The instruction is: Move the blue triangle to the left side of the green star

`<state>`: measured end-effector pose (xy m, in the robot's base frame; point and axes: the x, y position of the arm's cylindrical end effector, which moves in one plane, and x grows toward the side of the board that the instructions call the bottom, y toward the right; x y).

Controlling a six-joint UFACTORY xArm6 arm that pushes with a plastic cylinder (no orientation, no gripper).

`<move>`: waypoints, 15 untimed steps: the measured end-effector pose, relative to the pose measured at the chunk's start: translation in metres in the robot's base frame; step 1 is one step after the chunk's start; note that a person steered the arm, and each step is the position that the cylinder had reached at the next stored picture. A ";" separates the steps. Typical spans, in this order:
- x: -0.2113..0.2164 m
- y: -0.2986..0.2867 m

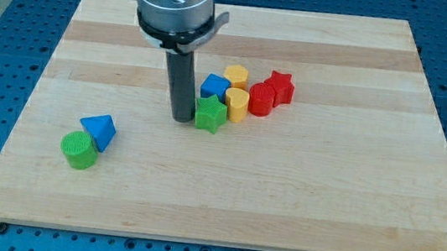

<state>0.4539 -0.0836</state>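
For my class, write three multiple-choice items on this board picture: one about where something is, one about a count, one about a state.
1. Where is the blue triangle?
A. the view's lower left, beside the green cylinder
B. the view's top right
C. on top of the red star

2. How many yellow blocks are there?
A. none
B. two
C. five

3. How does my tip stand to the green star?
A. far off at the board's right edge
B. close on its left
C. resting on top of it

Answers: 1 A, the two sit together there. 2 B, a yellow cylinder and a yellow block behind it. 3 B, the rod comes down just left of the star.
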 end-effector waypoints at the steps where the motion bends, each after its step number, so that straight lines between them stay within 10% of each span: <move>1: 0.000 -0.037; 6: 0.063 -0.166; 15: 0.033 0.035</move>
<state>0.4871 -0.0486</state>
